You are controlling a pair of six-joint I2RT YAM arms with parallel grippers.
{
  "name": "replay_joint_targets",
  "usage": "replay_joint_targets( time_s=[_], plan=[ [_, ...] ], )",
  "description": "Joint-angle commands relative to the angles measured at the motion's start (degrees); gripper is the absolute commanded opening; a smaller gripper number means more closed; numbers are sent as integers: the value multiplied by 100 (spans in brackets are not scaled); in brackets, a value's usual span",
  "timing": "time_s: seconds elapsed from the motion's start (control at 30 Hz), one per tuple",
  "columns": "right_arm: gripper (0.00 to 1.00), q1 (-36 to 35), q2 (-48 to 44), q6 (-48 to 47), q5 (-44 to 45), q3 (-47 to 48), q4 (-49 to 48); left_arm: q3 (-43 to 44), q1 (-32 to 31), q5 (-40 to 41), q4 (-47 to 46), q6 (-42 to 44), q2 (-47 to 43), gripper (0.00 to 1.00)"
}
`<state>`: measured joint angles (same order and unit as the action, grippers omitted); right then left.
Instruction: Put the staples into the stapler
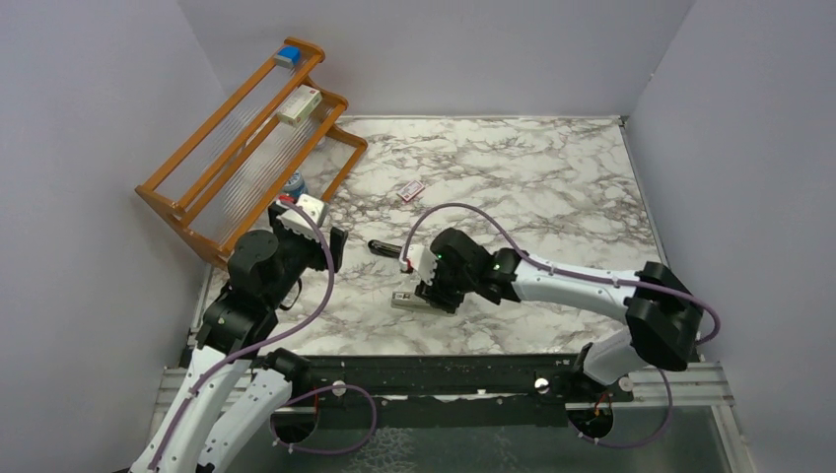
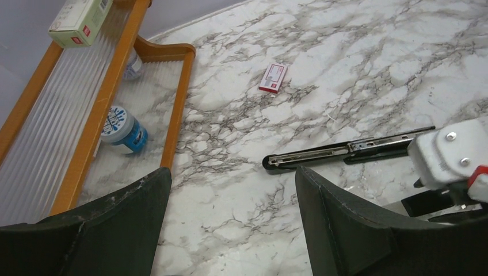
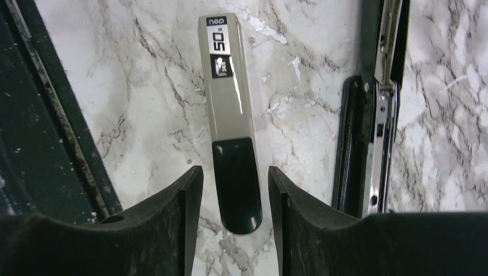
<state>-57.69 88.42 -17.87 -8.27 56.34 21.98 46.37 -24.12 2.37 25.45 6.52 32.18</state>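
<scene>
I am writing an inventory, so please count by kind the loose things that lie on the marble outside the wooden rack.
Black stapler: 1
Grey stapler-like tool: 1
Red-and-white packet: 1
Total: 3

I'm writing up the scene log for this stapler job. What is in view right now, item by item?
stapler: 1, black with silver rail, lying opened out mid-table
packet: 1, red and white, on the table beyond the stapler
grey tool: 1, grey with black end, flat beside the stapler
rack: 1, orange wood, far left corner
box: 1, white and red, rack's middle shelf
blue block: 1, blue, rack's top
jars: 2, one blue and white, upright, one whitish behind it, rack's lowest shelf
table: 1, white-grey marble
left gripper: 1, black, open, empty, near the rack
right gripper: 1, black, open, fingers astride the grey tool's black end
</scene>
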Motion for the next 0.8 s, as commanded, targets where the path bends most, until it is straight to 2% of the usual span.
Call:
replay_joint_targets(
  time_s=[0.0,0.17,0.27,0.4,0.63,0.77],
  plan=[
    [49,-35,-983,1040,431,-704,-990,-142,-23,-596,-165,272,22,83],
    [55,268,-2247,2905,1165,-1915,-2304,-455,-23,-1386,-543,378,39,83],
    [55,940,-2836,3972,811,-2516,-2654,-650,-23,-2702,-790,833,165,82],
    [57,1545,-3599,4723,416,-3184,-2814,-835,-135,-4212,-885,1590,530,82],
    [58,1779,-4659,5015,471,-3515,-2175,-857,-730,-4473,-898,2336,1569,80],
    [58,1780,-5090,5021,509,-3601,-1886,-788,-1048,-4522,-939,2641,2204,76]
  ],
)
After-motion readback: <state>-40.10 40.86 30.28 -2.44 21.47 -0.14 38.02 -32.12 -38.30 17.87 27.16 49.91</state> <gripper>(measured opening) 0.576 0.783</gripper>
